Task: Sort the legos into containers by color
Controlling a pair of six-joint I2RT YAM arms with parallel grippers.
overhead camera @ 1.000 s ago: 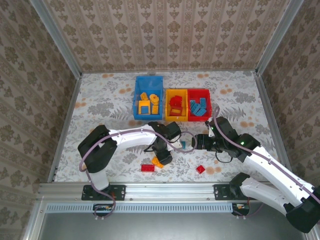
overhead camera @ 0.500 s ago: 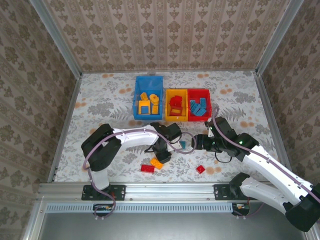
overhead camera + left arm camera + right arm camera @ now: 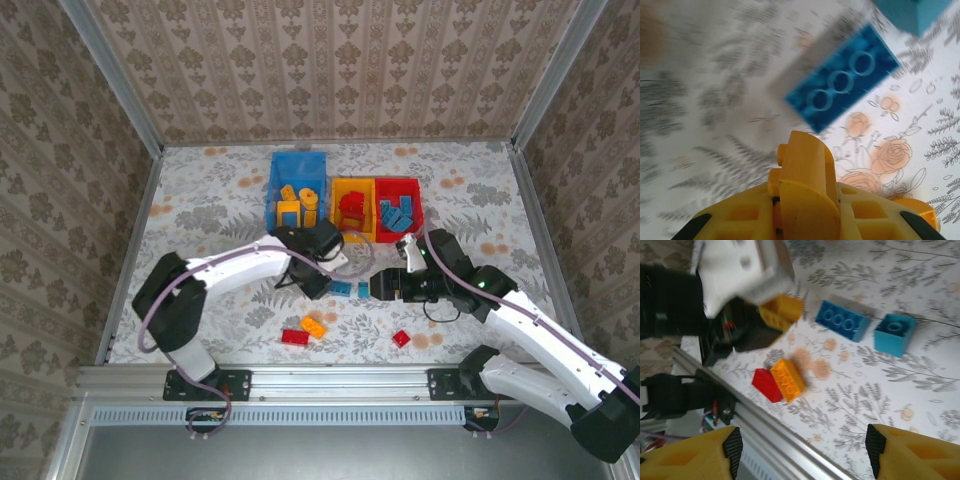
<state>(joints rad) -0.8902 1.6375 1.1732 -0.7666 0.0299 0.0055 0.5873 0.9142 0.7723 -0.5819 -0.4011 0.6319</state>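
My left gripper (image 3: 318, 280) is shut on a yellow lego (image 3: 805, 180), lifted just above the table; this yellow lego (image 3: 782, 310) also hangs under the gripper in the right wrist view. Just beyond it lie a dark blue lego (image 3: 842, 92) and a light blue lego (image 3: 895, 332). My right gripper (image 3: 385, 288) hovers open over the table beside them, nothing between its fingers (image 3: 732, 450). An orange lego (image 3: 313, 325) and a red lego (image 3: 294, 336) lie together near the front. The blue container (image 3: 276, 190), yellow container (image 3: 352, 236) and red container (image 3: 418, 205) stand in a row behind.
Another red lego (image 3: 401, 339) lies near the front edge under the right arm. The blue container holds yellow-orange bricks, the yellow one red bricks, the red one blue bricks. A metal rail (image 3: 790, 435) borders the near table edge.
My left gripper has closed and moved away from the front bricks toward the containers, carrying a yellow lego. The right gripper has shifted slightly left, still open.
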